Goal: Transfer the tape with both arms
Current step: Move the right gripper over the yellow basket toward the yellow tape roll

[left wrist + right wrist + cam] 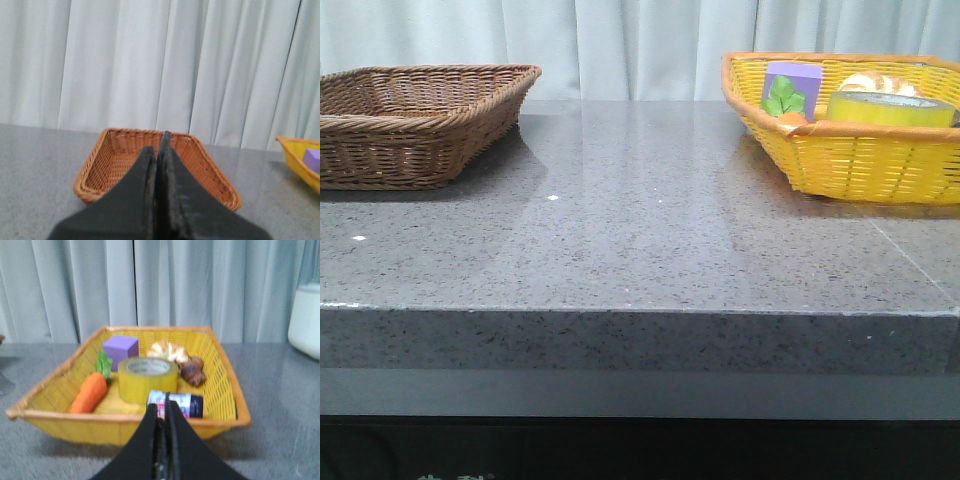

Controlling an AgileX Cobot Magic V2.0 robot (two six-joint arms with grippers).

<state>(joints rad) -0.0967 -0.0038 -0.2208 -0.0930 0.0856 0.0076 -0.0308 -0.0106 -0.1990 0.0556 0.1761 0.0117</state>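
The tape [148,378] lies flat on its side in the middle of my yellow basket [222,385], its dull tan-grey face up, so the rim is open to a pinch from above. In the front view the basket sits at two o'clock on the table, and only the roll's top edge [890,108] shows over the woven wall. Around the roll in my right wrist view: a toy carrot [90,391] at nine o'clock, just beside it; a purple box [120,351] at eleven; a croissant [167,351] at one, with a brown pastry-like lump [192,372] past it; and a small dark jar with a printed label [179,404] lying at five o'clock, near the roll and between it and my fingers.

My right gripper [162,412] hangs short of the basket's near rim with its fingers pressed together and nothing between them. My left gripper [157,155] is likewise closed and empty, pointed at the brown wicker basket [100,160], which sits at ten o'clock on the grey stone table [640,240]. I judge that basket to be the destination, which is why each arm faces its own side. The handover has not begun; the right fingers must part first.
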